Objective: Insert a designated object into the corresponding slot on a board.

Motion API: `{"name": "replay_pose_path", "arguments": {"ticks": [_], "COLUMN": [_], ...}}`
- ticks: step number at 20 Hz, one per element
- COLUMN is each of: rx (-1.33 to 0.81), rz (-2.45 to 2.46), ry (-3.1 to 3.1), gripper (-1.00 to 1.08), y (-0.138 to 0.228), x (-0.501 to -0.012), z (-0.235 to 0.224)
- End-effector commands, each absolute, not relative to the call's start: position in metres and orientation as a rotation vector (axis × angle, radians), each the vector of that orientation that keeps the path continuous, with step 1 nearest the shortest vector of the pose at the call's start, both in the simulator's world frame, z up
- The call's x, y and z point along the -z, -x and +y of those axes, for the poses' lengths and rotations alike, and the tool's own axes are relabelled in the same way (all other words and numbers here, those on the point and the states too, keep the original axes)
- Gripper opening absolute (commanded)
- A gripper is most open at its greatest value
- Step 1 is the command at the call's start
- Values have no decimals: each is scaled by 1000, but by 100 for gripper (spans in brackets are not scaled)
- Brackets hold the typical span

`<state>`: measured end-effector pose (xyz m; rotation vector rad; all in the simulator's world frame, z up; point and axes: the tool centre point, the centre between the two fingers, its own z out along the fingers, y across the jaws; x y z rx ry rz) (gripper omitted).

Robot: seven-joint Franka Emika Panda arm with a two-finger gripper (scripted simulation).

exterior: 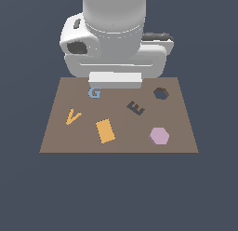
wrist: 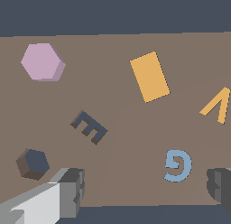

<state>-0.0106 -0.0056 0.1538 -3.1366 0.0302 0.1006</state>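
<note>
The pale pink hexagonal object (exterior: 159,136) (wrist: 43,61) lies flat on the brown board (exterior: 179,116) (wrist: 108,47), near its front edge at the exterior view's right. The dark hexagonal slot (exterior: 161,93) (wrist: 33,163) sits farther back on the same side. Between them lies the dark letter E (exterior: 135,108) (wrist: 89,127). My gripper (exterior: 115,80) (wrist: 144,191) hangs over the board's back edge, above the blue G, well away from the hexagon. Its two fingers (wrist: 68,191) stand wide apart, open, with nothing held.
An orange rectangle (exterior: 105,131) (wrist: 150,77), an orange letter V (exterior: 72,116) (wrist: 217,105) and a blue letter G (exterior: 94,92) (wrist: 178,165) also lie on the board. The arm's white body (exterior: 114,34) rises behind the back edge.
</note>
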Motion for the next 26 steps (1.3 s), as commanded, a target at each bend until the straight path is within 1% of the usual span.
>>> {"name": "replay_pose_path", "arguments": {"ticks": [1,13,26], "rx": [-101,-96,-80], "rz": [30,162,600], "ry": [3137,3133,3080], "gripper": [100,100,100], "y": [11,11,7], "x": [-154,-148,-129], "z": [-6,5,40]}}
